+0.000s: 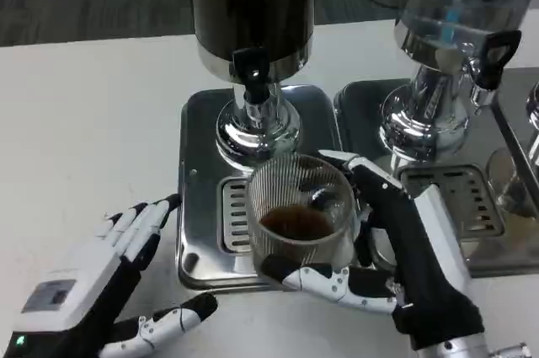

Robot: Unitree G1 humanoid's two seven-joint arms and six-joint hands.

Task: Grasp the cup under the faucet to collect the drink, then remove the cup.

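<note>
Fingers spread, my left hand point(84, 291) idles empty on the counter point(84, 122) at 8 o'clock. My right hand point(396, 248) wraps the ribbed glass cup point(299, 215), dark drink inside, over the drip tray point(232, 215) for catching the faucet point(251, 72) at 12 o'clock. No writing legible.

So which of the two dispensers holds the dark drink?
The dispenser on the left, directly behind the cup that the right hand grips. Its tank looks dark brown; the right dispenser has a clear, bluish tank.
</note>
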